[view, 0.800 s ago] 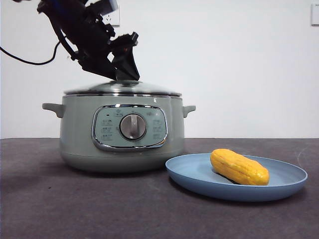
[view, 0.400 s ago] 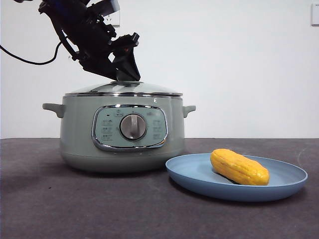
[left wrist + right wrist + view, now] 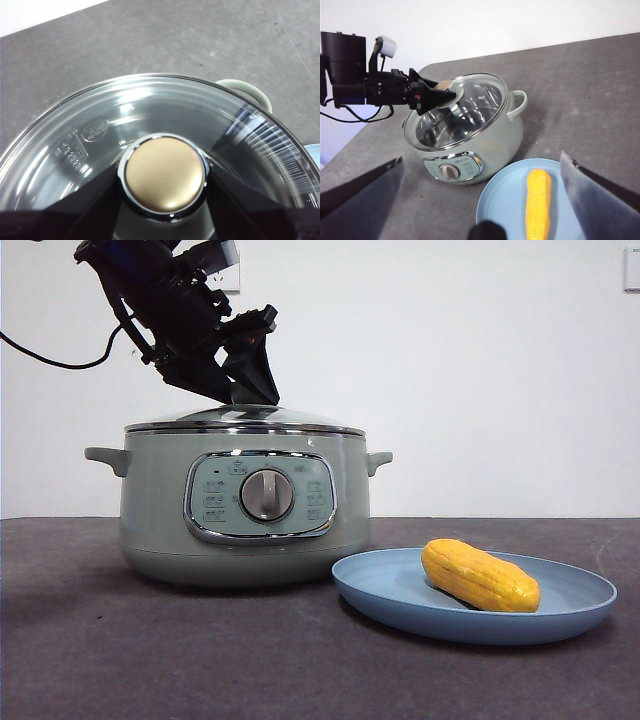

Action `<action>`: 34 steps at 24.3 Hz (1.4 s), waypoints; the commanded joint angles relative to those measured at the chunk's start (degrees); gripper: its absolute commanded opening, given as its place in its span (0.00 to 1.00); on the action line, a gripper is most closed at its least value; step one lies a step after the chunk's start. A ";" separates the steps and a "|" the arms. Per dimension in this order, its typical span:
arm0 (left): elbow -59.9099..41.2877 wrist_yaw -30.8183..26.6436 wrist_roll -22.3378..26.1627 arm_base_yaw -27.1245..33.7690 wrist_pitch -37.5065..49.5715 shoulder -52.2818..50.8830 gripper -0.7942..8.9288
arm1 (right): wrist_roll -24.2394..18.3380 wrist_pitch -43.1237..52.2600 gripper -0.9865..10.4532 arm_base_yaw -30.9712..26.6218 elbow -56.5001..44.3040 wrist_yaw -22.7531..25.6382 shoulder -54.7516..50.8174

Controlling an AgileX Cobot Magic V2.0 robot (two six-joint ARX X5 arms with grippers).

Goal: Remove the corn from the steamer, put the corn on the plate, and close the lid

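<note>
The sage-green steamer [image 3: 245,510] stands left of centre with the glass lid [image 3: 245,418] resting level on its rim. My left gripper [image 3: 250,390] comes down from the upper left, and its jaws are shut on either side of the lid's round knob [image 3: 165,172]. The corn [image 3: 480,575] lies on the light-blue plate [image 3: 400,590] to the right of the steamer. My right gripper [image 3: 481,157] is open and empty, high above the plate. From there it looks down on the corn [image 3: 538,202], the plate [image 3: 500,210] and the steamer [image 3: 485,135].
The dark grey tabletop [image 3: 150,650] runs in front of the steamer and plate. A white wall stands behind. A black cable [image 3: 50,360] hangs from the left arm at the upper left. The steamer's side handle [image 3: 378,460] sits close to the plate's far rim.
The lid has stayed level on the steamer's rim. The left gripper stays on the knob. The corn and plate have not moved.
</note>
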 commanded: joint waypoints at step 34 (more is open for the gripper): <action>-0.87 8.20 -4.72 -0.37 -33.31 -34.88 0.66 | -6.51 -7.04 0.61 0.13 -0.04 -9.31 2.14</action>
